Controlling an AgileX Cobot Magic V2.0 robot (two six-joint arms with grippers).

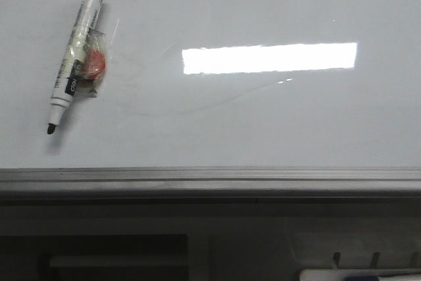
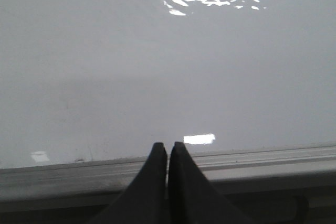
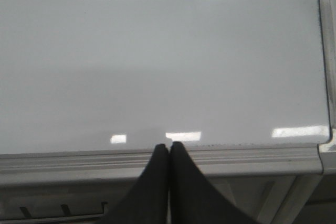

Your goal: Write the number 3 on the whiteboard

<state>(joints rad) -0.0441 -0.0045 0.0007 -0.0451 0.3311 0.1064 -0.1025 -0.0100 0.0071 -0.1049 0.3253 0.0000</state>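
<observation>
The whiteboard (image 1: pixel 263 129) is glossy white with a grey metal rim along its near edge and a bright rectangular light reflection. No black number 3 shows on it; only faint grey smudge lines. A white marker with a black tip (image 1: pixel 74 57) lies uncapped at the board's left, a taped red and clear piece stuck to its side. My left gripper (image 2: pixel 168 146) is shut and empty over the board's near rim (image 2: pixel 236 161). My right gripper (image 3: pixel 168 146) is shut and empty over the near rim near the board's right corner (image 3: pixel 321 153). Neither gripper shows in the front view.
Below the rim in the front view is a dark shelf with a white object (image 1: pixel 358 274) at the lower right. The board's right rim (image 3: pixel 326 51) shows in the right wrist view.
</observation>
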